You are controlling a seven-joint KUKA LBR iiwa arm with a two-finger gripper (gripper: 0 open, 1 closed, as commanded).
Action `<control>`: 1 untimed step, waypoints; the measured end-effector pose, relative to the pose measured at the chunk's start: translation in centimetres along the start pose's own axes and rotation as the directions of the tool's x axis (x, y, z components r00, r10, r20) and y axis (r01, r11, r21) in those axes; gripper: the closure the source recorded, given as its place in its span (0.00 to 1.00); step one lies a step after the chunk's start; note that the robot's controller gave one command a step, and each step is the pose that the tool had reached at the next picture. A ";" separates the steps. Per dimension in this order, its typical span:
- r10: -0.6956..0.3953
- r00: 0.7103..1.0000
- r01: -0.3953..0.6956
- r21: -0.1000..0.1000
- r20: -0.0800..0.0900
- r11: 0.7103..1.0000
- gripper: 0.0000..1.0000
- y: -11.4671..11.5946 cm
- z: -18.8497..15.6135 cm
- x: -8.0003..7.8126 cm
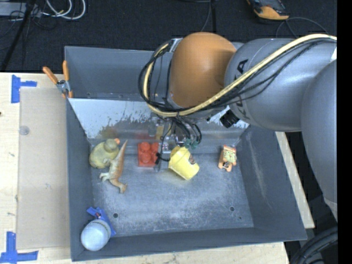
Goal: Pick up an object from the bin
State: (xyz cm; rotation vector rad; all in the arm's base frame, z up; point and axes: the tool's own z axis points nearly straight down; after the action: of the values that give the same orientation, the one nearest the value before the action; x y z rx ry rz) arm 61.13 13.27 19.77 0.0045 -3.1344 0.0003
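1. The red block lies flat on the bin floor, just beside the gripper on the view's left, and seems to touch it.
2. The yellow cup lies tipped on its side just beside the gripper on the view's right, a little nearer the camera.
3. The gripper is down near the floor in the gap between these two. Whether it is spread or pressed together cannot be told, because the wrist and cables cover it.
4. Past the block, farther to the gripper's view-left, a tan dinosaur lies against a pale green lump.
5. Beyond the cup, on the gripper's other side, a small orange toy lies apart.
6. Well away from the gripper, in the near-left corner, a white ball rests against a blue piece.
7. The arm's orange cover sits above the gripper.
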 end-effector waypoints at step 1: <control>0.002 1.000 -0.002 -0.001 0.006 1.000 0.00 -0.1 -0.5 -0.1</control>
State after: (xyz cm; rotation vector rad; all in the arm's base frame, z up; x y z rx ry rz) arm 61.22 13.20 20.26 0.0011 -3.1406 -0.0005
